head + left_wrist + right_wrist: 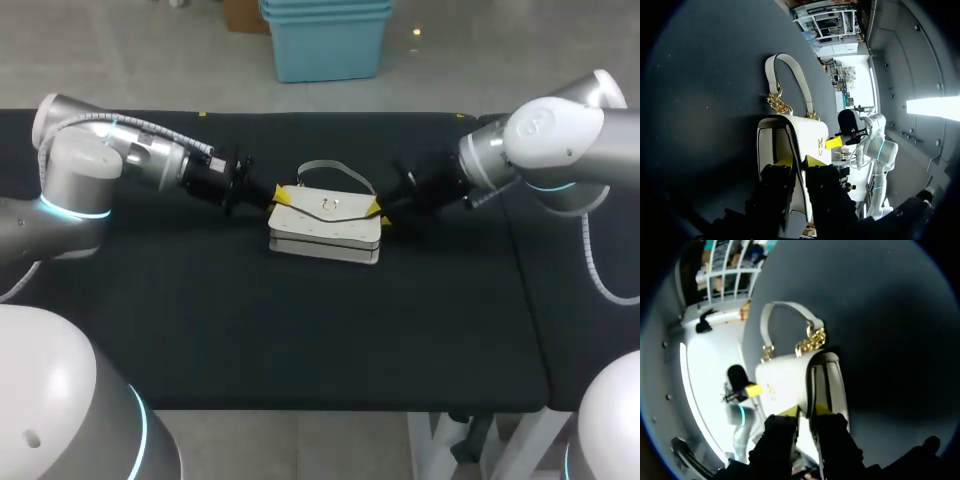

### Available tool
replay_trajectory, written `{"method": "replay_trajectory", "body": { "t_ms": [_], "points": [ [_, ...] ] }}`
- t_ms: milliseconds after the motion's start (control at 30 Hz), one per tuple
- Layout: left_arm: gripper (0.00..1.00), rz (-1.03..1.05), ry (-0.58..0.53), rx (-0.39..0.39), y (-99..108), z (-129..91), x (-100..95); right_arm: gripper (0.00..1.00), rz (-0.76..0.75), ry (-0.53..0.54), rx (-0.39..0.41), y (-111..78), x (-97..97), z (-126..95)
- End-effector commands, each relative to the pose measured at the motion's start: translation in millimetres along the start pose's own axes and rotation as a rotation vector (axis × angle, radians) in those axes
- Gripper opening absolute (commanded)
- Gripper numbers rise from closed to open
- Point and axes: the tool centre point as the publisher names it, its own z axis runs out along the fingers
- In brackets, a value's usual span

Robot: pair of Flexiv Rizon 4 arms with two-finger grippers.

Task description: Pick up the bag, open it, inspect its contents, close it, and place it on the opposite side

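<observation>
Pinching a white handbag (325,228) from both ends.
Closest in, left gripper (799,161) fingers nipped tight on one end of it, right gripper (805,411) fingers nipped tight on the other end. Further on, lying flat in the middle of the black table (200,330), gold chain links (777,104) and strap handle (800,82) toward the far edge.

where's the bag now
In the head view the bag sits centred on the table, nearer its far edge, the left gripper and right gripper shut on its ends.
</observation>
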Motion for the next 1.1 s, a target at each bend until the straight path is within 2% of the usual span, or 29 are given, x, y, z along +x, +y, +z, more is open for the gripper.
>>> {"method": "replay_trajectory", "body": {
  "t_ms": [33, 100, 233, 267, 300, 333, 367, 400, 767, 933, 967, 1000, 1033, 1067, 1100],
  "points": [
    [0.28, 0.003, 0.010, -0.001, 0.9, 4.3, -1.3, 0.39, 0.000, 0.007, -0.005, 2.0, 0.3, 1.5],
    [0.43, 0.005, 0.012, 0.003, 1.1, 3.6, -1.2, 0.45, 0.001, 0.008, -0.009, 2.4, 0.3, 0.2],
    [0.41, 0.005, 0.016, 0.012, 0.4, 1.8, -0.2, 0.44, 0.000, 0.011, -0.016, 3.0, 1.6, -2.4],
    [0.38, 0.006, 0.016, 0.016, 0.3, 1.4, 0.1, 0.38, -0.001, 0.011, -0.018, 3.1, 1.9, -2.8],
    [0.27, 0.006, 0.016, 0.018, 0.2, 1.2, 0.3, 0.33, -0.002, 0.012, -0.020, 3.2, 2.0, -2.9],
    [0.07, 0.002, 0.020, 0.021, -0.5, 0.9, 0.3, 0.21, -0.003, 0.013, -0.021, 3.3, 2.1, -2.9],
    [0.00, 0.000, 0.020, 0.022, -1.1, 1.2, 0.0, 0.05, -0.002, 0.014, -0.021, 3.4, 2.2, -2.9],
    [0.00, -0.004, 0.020, 0.023, -1.5, 1.4, -0.4, 0.00, -0.002, 0.014, -0.021, 3.5, 2.4, -2.7],
    [0.00, -0.040, 0.047, 0.050, -1.0, 0.9, -5.5, 0.00, -0.003, 0.034, -0.034, 3.8, 1.9, -2.2],
    [0.00, -0.026, 0.043, 0.049, 2.0, -0.8, 0.0, 0.00, -0.010, 0.032, -0.029, 2.7, 2.7, -3.2],
    [0.34, -0.024, 0.040, 0.051, 2.9, -1.6, 1.4, 0.35, -0.013, 0.030, -0.030, 2.3, 3.2, -4.4],
    [0.47, -0.021, 0.039, 0.052, 3.7, -2.3, 2.4, 0.55, -0.016, 0.029, -0.031, 2.0, 3.7, -5.4],
    [0.65, -0.017, 0.038, 0.054, 4.8, -3.0, 3.6, 1.00, -0.018, 0.027, -0.033, 1.8, 4.5, -7.1],
    [0.76, -0.014, 0.036, 0.056, 6.3, -4.2, 5.4, 1.00, -0.025, 0.024, -0.038, 1.3, 5.3, -9.7],
    [0.80, -0.010, 0.034, 0.058, 7.1, -4.8, 6.3, 1.00, -0.028, 0.020, -0.041, 0.9, 5.6, -11.2]
  ]
}}
